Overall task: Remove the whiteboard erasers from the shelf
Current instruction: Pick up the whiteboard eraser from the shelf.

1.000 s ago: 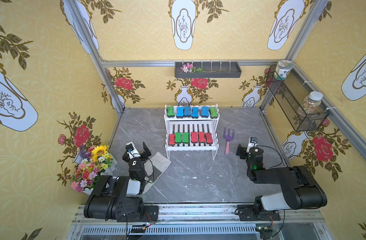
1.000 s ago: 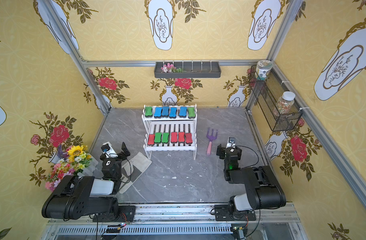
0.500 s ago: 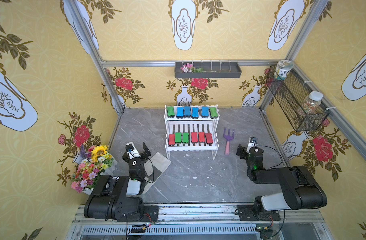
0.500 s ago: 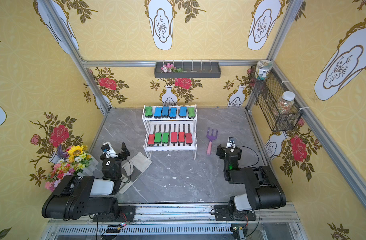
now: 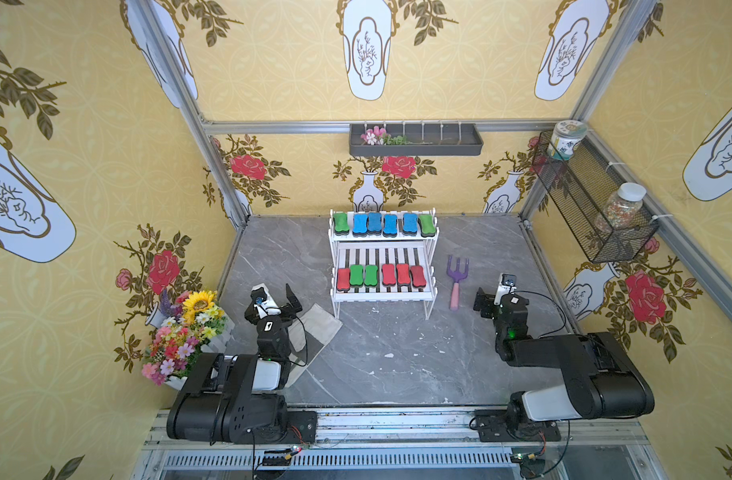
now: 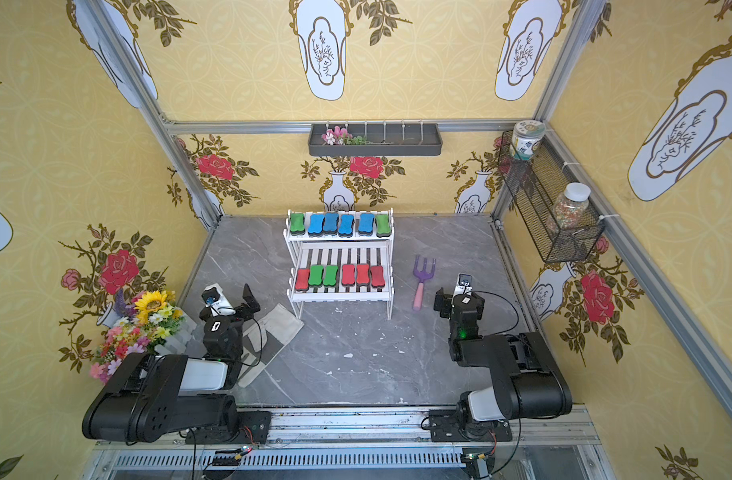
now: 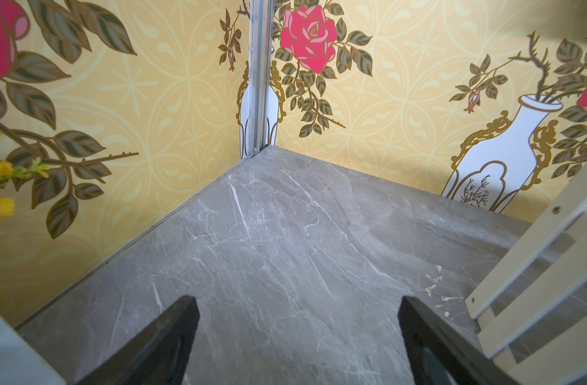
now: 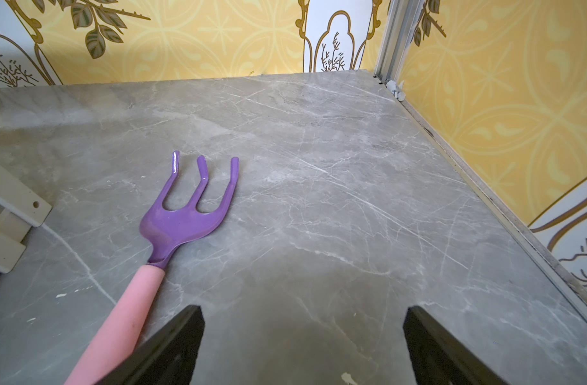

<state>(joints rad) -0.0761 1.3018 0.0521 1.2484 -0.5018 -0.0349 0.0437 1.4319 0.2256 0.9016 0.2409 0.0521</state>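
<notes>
Shelf [image 5: 380,297]: we count twelve whiteboard erasers [image 5: 374,222], six per tier.
Removed: none; all remain.
Left gripper [image 7: 298,301]: jaws apart, empty.
Right gripper [image 8: 302,310]: jaws apart, empty.

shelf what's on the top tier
Six erasers in a row: green, four blue, green. The lower tier beneath the top tier is visible in both top views.

The left arm [image 5: 227,390] and right arm [image 5: 580,374] are folded low. The left hand [image 5: 277,300] and right hand [image 5: 492,296] are spread wide, with nothing gripped.
</notes>
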